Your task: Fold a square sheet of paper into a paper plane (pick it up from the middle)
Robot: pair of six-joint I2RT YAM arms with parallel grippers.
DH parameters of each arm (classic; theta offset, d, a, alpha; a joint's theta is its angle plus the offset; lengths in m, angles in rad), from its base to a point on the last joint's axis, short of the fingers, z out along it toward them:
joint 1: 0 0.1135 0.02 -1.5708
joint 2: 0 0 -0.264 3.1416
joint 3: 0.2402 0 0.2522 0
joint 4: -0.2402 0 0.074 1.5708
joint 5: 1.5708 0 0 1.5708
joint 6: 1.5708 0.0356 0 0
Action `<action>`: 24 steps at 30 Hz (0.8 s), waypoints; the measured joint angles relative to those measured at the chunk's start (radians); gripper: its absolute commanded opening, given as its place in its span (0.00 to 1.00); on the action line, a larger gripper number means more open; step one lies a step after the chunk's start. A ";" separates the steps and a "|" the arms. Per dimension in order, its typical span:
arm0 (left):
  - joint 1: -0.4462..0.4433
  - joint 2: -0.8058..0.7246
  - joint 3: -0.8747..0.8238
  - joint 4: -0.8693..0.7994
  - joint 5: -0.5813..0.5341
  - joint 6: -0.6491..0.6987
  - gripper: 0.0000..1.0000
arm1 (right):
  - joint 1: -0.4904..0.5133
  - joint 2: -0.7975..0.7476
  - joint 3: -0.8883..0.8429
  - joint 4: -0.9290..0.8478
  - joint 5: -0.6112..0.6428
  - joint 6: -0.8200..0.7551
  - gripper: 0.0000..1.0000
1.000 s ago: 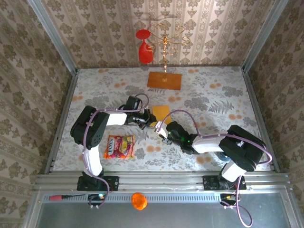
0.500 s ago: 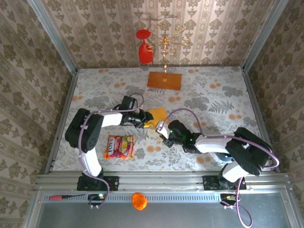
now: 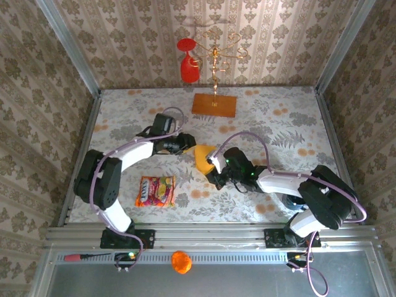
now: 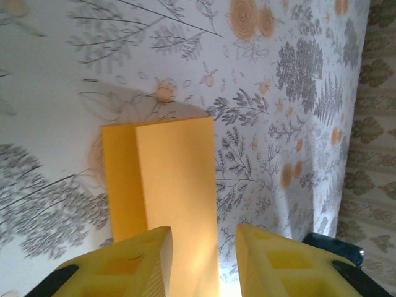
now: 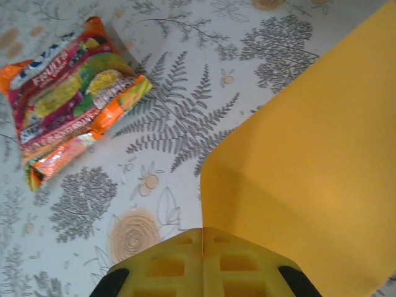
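At frame centre in the top view, the square sheet of paper [image 3: 203, 158] sits between the two pincers, well below the brownish board with gold stand [image 3: 214, 105] and up-right of the snack packet [image 3: 156, 190]. The left pincer [image 3: 189, 146] meets the sheet from the left and the right pincer [image 3: 210, 168] from lower right. Right wrist view: the right pincer [image 5: 203, 260] is fully closed, fingers meeting at a seam with no gap, clamped on the sheet's edge. The paper [image 5: 309, 154] fans out up-right from it, and the snack packet [image 5: 68, 111] lies flat on the table [image 5: 173, 124] at upper left. Left wrist view: the left pincer [image 4: 203, 260] is partly open, gripping nothing. The sheet [image 4: 176, 192] runs up through the gap. The right finger [image 4: 278, 263] is clear of the paper's edge; the left finger [image 4: 133, 260] overlaps it, contact can't tell. The sheet reads as two panels here, a darker strip on the left and a lighter one in front, so it's bent or creased. It throws a shadow on the table [image 4: 278, 93] beyond.
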 measured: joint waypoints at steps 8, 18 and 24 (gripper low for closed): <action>-0.090 0.167 0.175 -0.148 -0.050 0.099 0.28 | -0.010 0.047 0.016 -0.006 -0.072 0.043 0.00; -0.113 0.318 0.299 -0.308 -0.075 0.183 0.20 | -0.051 0.072 0.016 -0.026 -0.117 0.077 0.00; -0.124 0.364 0.359 -0.359 -0.081 0.213 0.19 | -0.107 0.102 0.040 -0.029 -0.143 0.124 0.00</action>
